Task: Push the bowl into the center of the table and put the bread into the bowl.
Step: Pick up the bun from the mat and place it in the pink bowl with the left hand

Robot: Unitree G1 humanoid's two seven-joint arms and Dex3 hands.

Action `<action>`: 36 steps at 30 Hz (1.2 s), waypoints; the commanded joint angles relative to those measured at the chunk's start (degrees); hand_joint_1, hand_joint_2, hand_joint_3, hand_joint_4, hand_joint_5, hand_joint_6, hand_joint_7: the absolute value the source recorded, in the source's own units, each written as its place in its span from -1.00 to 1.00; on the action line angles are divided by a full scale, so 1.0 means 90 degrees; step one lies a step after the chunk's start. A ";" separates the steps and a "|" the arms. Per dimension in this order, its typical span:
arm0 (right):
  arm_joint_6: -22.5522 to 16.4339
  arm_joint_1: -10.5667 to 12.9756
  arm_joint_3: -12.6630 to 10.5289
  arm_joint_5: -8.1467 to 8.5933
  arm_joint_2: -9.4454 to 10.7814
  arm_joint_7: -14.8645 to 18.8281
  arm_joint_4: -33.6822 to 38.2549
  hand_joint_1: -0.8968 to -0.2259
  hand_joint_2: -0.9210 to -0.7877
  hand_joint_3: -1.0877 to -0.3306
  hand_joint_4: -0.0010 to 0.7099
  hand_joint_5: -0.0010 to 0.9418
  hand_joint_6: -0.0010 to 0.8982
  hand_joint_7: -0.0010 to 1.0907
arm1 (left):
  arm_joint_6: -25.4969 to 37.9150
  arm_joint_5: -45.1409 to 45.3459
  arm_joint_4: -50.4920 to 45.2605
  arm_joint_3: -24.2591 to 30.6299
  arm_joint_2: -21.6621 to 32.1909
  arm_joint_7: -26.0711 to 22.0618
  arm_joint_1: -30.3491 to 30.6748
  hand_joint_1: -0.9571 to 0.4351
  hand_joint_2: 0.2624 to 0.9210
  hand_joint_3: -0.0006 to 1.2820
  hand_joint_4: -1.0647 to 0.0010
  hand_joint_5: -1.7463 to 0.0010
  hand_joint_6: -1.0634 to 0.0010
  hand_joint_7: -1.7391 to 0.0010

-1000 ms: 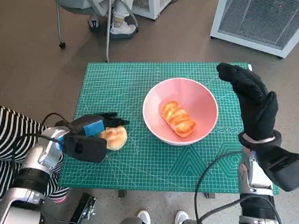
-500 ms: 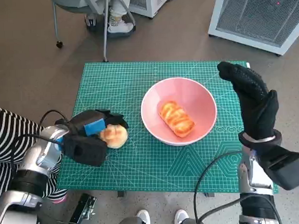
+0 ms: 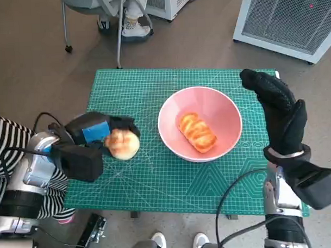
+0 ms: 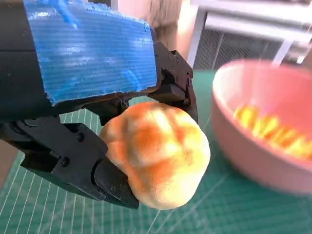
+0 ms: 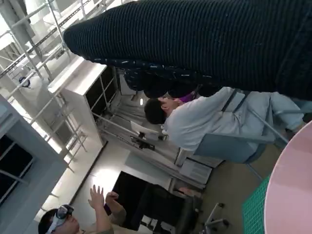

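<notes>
A pink bowl stands near the middle of the green mat, with a glazed long bread lying inside it. My left hand grips a round golden bun and holds it lifted just above the mat, left of the bowl. In the left wrist view the bun sits between the black fingers, and the bowl is close beside it. My right hand in its black glove stands raised at the bowl's right, fingers stretched out, holding nothing; its glove shows in the right wrist view.
A person in striped clothes sits at the mat's left edge. A chair and feet stand behind the table, and a white grilled unit at the back right. Shoes show below the near edge. People appear in the right wrist view.
My left hand has closed on the bun and raised it off the mat, tilting back a little. The right hand and the bowl have stayed where they were.
</notes>
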 commanded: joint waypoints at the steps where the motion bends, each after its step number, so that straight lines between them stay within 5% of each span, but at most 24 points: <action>1: 0.0081 0.0083 0.0003 -0.0069 -0.0037 0.0011 0.0094 -0.46 -1.00 -0.08 -0.55 -0.99 -0.84 -0.22 | 0.0086 -0.0228 -0.0460 0.0262 -0.0172 0.0171 -0.0371 0.38 1.00 -0.93 -0.42 -0.26 -0.14 -0.35; 13: 0.0026 0.0077 -0.0015 -0.0058 -0.0047 0.0027 0.0148 -0.46 -1.00 -0.08 -0.55 -0.99 -0.84 -0.22 | -0.0030 -0.0171 -0.0611 0.0099 -0.1137 0.0674 -0.1031 0.37 1.00 -0.80 -0.22 -0.41 0.01 -0.43; 29: -0.0042 0.0233 -0.0085 0.0031 -0.0067 0.0058 0.0093 -0.44 -1.00 -0.09 -0.57 -1.00 -0.85 -0.21 | 0.0271 0.0395 0.0463 -0.0682 -0.2256 0.0770 -0.1906 0.38 1.00 -0.89 -0.32 -0.25 -0.13 -0.45; 34: -0.0013 0.0280 -0.0142 0.0078 -0.0084 0.0053 0.0034 -0.44 -1.00 -0.09 -0.57 -1.00 -0.85 -0.21 | 0.0421 0.0604 0.1094 -0.0987 -0.2482 0.0629 -0.2177 0.37 1.00 -0.75 -0.17 -0.45 0.11 -0.48; 36: -0.0002 0.0295 -0.0156 0.0083 -0.0084 0.0041 0.0009 -0.44 -1.00 -0.09 -0.57 -1.00 -0.86 -0.21 | 0.0547 0.0626 0.1246 -0.1088 -0.2527 0.0461 -0.2241 0.36 0.82 -0.78 0.03 0.03 0.24 -0.03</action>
